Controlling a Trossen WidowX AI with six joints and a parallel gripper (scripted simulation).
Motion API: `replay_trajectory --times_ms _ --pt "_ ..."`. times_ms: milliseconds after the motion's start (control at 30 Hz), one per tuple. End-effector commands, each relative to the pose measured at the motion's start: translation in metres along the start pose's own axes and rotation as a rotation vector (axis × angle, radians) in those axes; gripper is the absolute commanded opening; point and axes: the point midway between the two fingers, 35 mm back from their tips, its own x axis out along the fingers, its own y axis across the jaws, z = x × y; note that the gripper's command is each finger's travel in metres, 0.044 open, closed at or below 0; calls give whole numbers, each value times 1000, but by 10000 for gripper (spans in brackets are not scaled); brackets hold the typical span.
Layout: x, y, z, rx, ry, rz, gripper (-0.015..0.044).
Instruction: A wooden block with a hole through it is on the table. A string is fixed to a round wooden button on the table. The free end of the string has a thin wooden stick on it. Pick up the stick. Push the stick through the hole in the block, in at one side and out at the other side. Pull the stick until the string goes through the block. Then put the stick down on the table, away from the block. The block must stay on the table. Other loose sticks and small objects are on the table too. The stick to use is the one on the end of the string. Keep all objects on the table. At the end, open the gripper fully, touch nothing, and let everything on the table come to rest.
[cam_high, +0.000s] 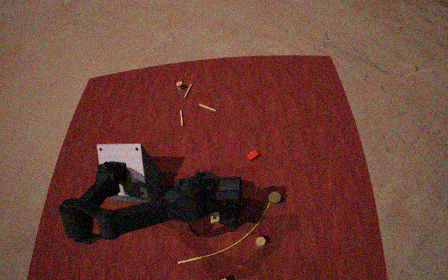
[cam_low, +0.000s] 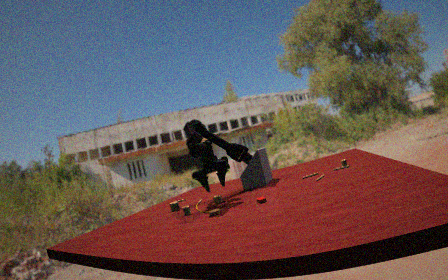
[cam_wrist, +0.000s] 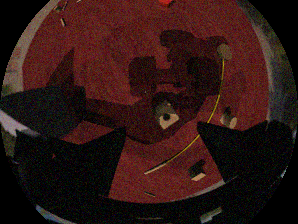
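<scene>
The wooden block (cam_high: 214, 220) (cam_low: 217, 199) (cam_wrist: 173, 120) stands on the table, with its dark hole showing in the wrist view. The round wooden button (cam_high: 274, 197) (cam_low: 214, 212) (cam_wrist: 225, 51) lies at one end of the yellow string (cam_high: 244, 238) (cam_wrist: 218, 98). The string curves past the block without passing through it. The thin pale stick (cam_high: 189, 260) (cam_wrist: 154, 169) lies on the table at the string's other end. My gripper (cam_low: 216, 187) (cam_wrist: 162, 128) is open and empty, pointing down above the table near the block. In the top view the arm hides its fingertips.
A round wooden piece (cam_high: 261, 241) (cam_low: 186, 210) (cam_wrist: 229, 119) stands beside the string, outside its curve. Another small piece (cam_wrist: 198, 176) lies near the stick. A red piece (cam_high: 252, 155) (cam_low: 261, 200) lies farther off. Loose sticks (cam_high: 207, 107) lie far back by a small round piece (cam_high: 180, 85).
</scene>
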Motion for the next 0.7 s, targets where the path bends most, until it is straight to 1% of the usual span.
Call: replay_trajectory --times_ms 0,567,667 --pt "-1 0 -1 126 3 0 440" --pt "-12 -7 1 1751 1 -2 440" --pt "-14 -8 1 1952 1 -2 440"
